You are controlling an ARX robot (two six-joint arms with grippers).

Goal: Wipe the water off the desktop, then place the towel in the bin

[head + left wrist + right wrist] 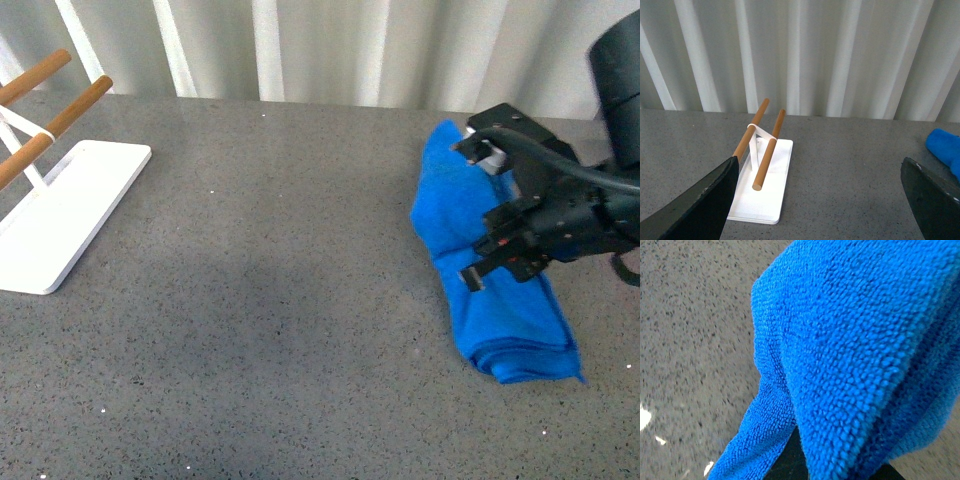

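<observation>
The blue towel [510,325] lies folded in thick layers on the right of the grey speckled desktop [280,270]. My right gripper [490,250] comes in from the right and is shut on its middle. In the right wrist view the towel [850,340] fills most of the picture, with a dark finger [787,462] showing under the folds. My left gripper [822,200] hangs open above bare desktop with nothing between its fingers; one end of the towel [946,147] shows off to its side. I can make out no water. The bin is out of view.
A flat white rack base [70,210] with wooden rods [60,115] stands at the desktop's left; the left wrist view has this rack [762,192] ahead of the left finger. A pale pleated curtain [350,50] closes off the far edge.
</observation>
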